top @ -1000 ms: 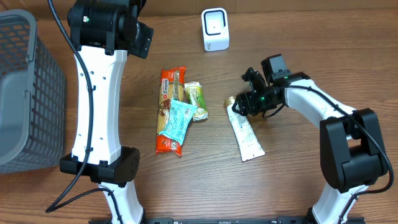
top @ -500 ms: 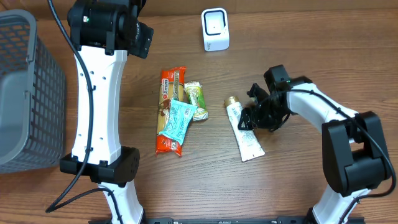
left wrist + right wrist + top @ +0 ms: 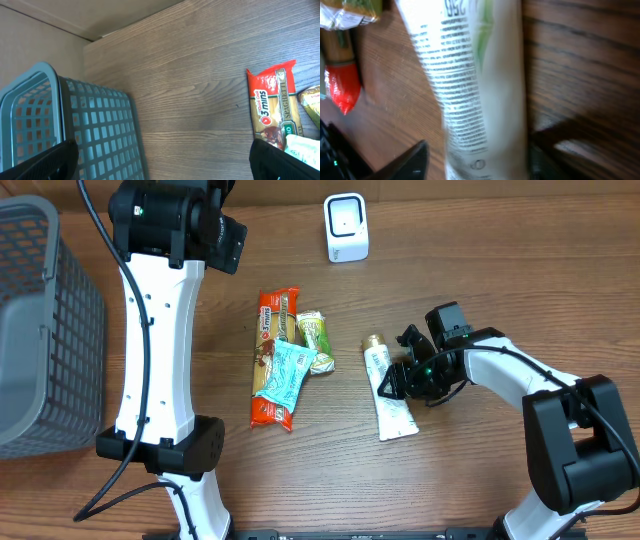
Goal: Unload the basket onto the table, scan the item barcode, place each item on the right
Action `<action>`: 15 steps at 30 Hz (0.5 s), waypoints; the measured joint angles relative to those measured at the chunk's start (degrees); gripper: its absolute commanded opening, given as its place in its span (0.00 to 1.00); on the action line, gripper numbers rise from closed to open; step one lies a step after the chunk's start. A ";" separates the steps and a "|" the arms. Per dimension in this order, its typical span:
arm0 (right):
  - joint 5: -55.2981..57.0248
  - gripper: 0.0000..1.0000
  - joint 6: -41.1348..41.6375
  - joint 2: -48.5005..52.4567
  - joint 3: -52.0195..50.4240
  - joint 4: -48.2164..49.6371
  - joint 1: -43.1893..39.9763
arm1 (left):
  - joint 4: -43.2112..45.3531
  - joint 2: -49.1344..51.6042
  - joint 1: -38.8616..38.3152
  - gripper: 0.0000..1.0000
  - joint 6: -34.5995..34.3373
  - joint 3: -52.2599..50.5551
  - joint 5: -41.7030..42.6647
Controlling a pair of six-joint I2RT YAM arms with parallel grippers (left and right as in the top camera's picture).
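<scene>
White tube between half-open fingers of right hand, small gap one side, not clamped

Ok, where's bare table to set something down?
Free: the wood between the scanner and the right arm, and the front strip below the tube. Crowded: the middle, where the packets overlap, with the right gripper at the tube.

The right gripper has dropped onto the white tube, fingers seemingly closing around it.
</scene>
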 measured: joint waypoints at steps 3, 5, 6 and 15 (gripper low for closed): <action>-1.27 0.15 0.98 0.59 -0.98 1.27 0.00 | 0.00 0.00 0.00 1.00 0.00 0.00 0.00; -3.32 0.06 1.66 1.05 -1.42 2.01 -0.11 | 0.00 0.00 0.00 0.99 0.00 0.00 -0.02; -4.52 0.04 1.70 1.01 -1.49 2.43 -0.24 | 0.00 0.00 0.00 1.00 0.00 0.00 0.00; -6.73 0.04 2.27 3.02 4.76 -4.59 -1.73 | 0.00 0.00 0.00 0.99 0.00 0.00 0.00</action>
